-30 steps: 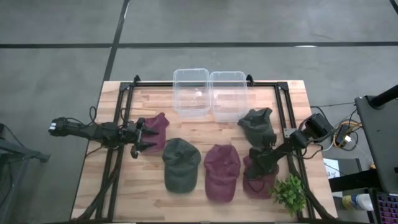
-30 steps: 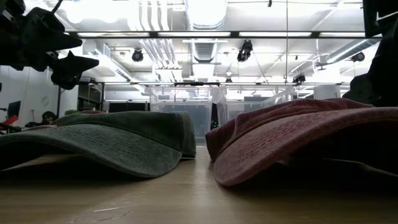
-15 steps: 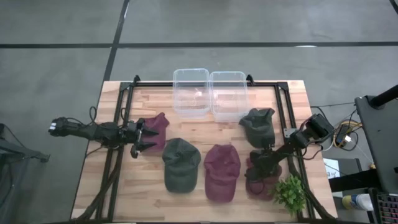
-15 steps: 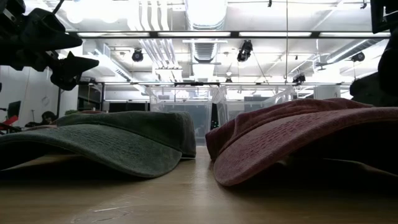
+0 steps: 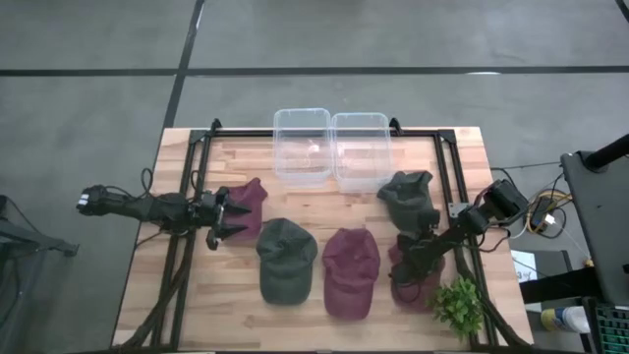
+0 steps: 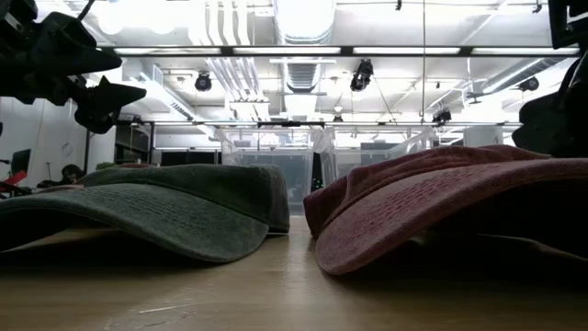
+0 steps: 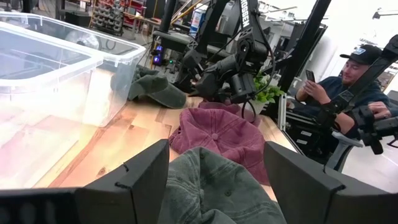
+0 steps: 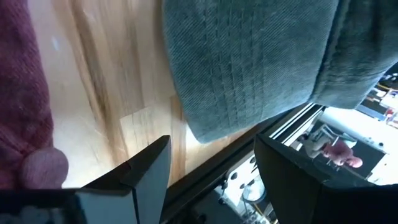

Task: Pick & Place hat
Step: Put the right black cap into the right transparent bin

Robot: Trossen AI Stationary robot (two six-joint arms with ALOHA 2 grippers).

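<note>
While five soft cloth caps lie spread below the two clear plastic bins point(image 5: 332, 147), presumably as drop points; right gripper point(image 5: 408, 277), fingers parted, sits at the brim of the right dark green cap, likely next pick; left gripper point(image 5: 234, 218), fingers apart, waits beside the leftmost maroon cap point(image 5: 252, 202).

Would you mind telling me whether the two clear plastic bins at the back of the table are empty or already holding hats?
No hats yet: the high view shows the wood through the left bin and right bin; the left one holds only a small pale object.
</note>
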